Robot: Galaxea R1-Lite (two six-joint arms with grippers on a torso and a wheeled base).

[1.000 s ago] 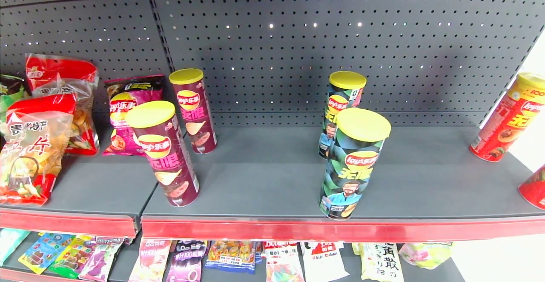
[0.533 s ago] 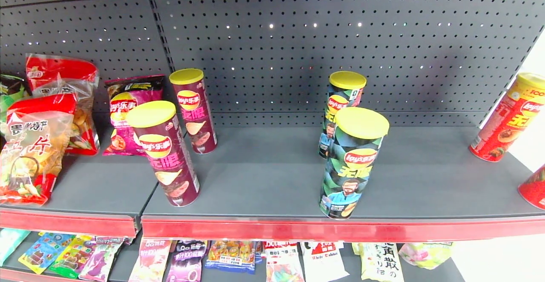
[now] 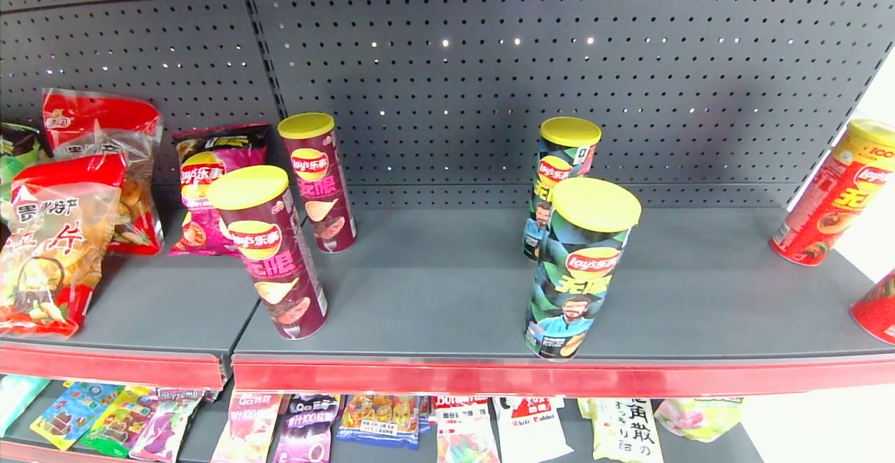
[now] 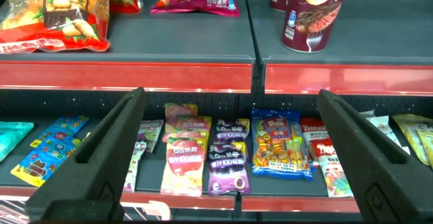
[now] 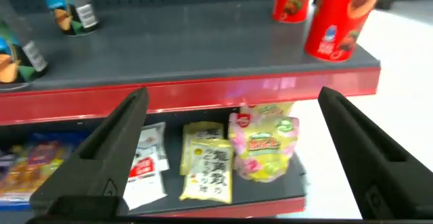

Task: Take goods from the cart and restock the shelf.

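Both grippers hang before the shelf (image 3: pixel 447 288), it seems a little below its red front edge. The left gripper (image 4: pixel 231 97) has its jaws wide apart and holds nothing. The right gripper (image 5: pixel 233 94) is the same, apart and empty. In the head view a bare stretch lies at the centre, with the upright purple can (image 3: pixel 269 253) at 9 o'clock of it and the green can (image 3: pixel 580 267) at 3 o'clock. I judge fetching goods for that stretch comes next.
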